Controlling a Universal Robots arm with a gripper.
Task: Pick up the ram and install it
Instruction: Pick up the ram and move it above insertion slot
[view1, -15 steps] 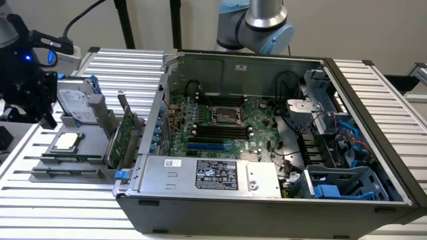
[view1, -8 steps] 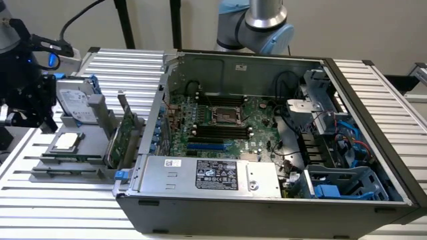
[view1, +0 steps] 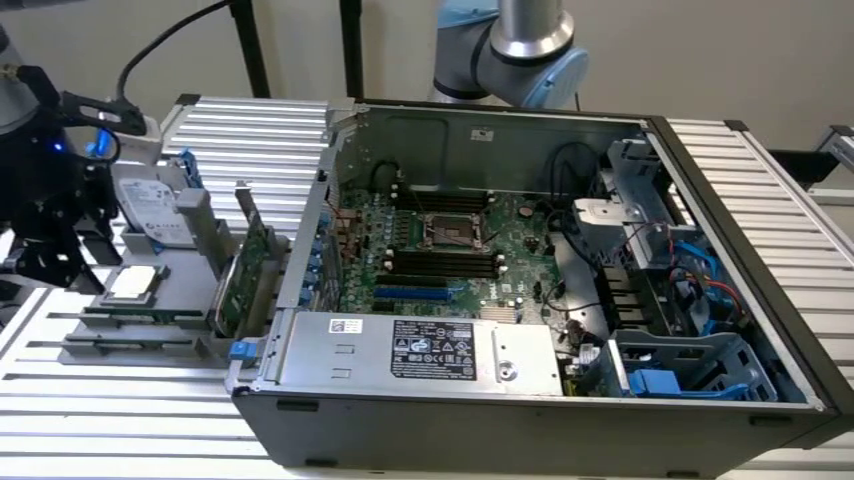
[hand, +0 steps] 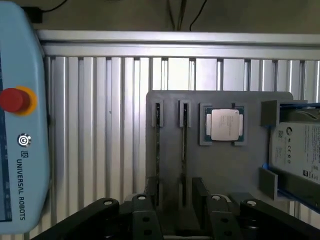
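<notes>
Ram (hand: 184, 145) stood on edge in slot of gray holder (hand: 225, 170), beside CPU (hand: 223, 124), on tabletop (hand: 100, 125) at exterior view's left of opened computer case (view1: 534, 420). Gripper (hand: 176, 197) hung over holder, fingers (hand: 201, 192) spread, apparently to straddle stick; nothing gripped.

Diffuse, bright overhead light is seen in both views. Glare is noted on the table slats (view1: 254, 130) at 10 o'clock; the case (view1: 481, 140) interior is mildly shadowed.
</notes>
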